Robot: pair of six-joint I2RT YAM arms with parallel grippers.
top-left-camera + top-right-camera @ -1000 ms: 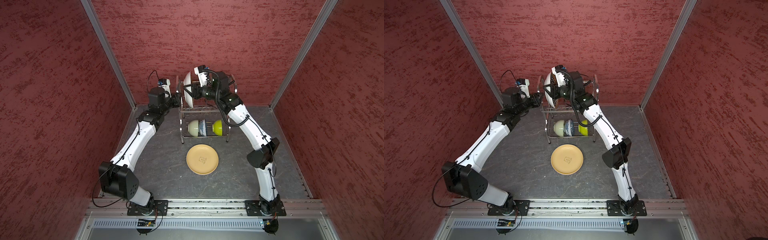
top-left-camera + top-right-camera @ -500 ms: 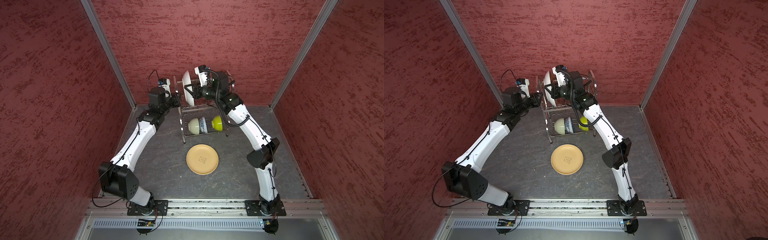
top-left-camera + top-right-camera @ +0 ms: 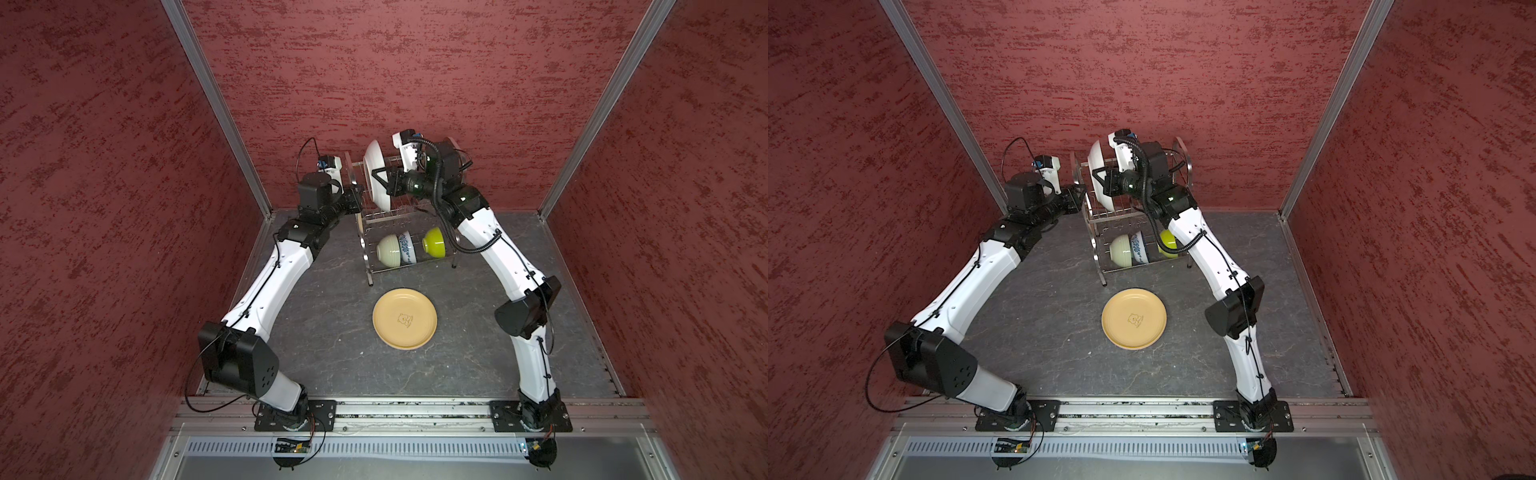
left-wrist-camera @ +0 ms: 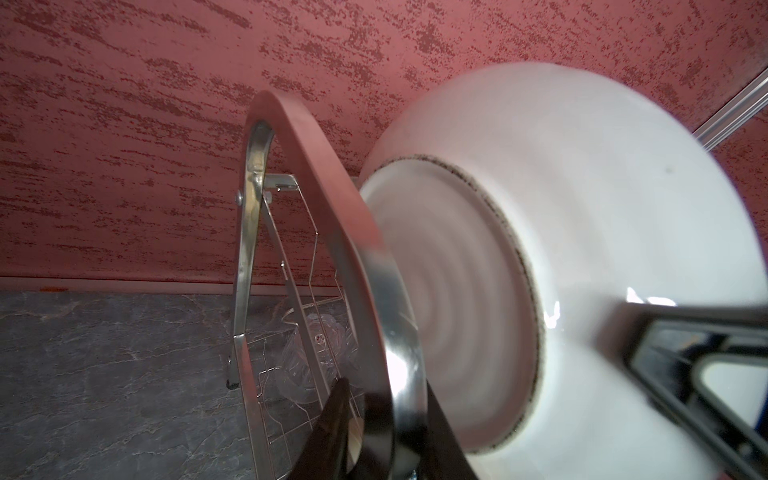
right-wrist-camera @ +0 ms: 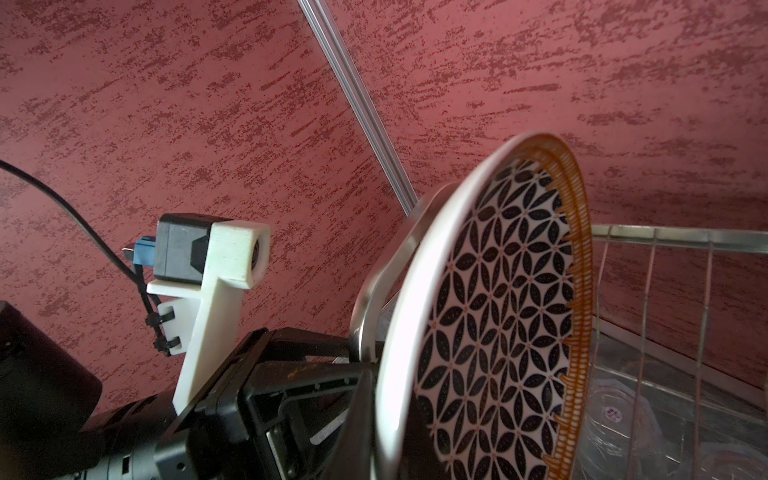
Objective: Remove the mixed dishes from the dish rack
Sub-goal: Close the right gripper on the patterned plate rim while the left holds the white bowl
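The patterned plate (image 5: 498,311) is being clamped at its rim by the right tool (image 3: 383,185), upright in the upper tier of the rack (image 3: 409,211); the rack's side frame is being pinched by the left tool (image 3: 358,196).

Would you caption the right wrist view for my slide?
Right gripper holds the geometric plate on edge beside the dish rack frame.

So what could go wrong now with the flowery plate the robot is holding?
1. The right gripper pinches the patterned plate only at its rim, so it might slip and fall onto a glass tumbler in the dish rack.
2. The plate could snag the rack's wires and tip it, though the left gripper clamps its side frame.
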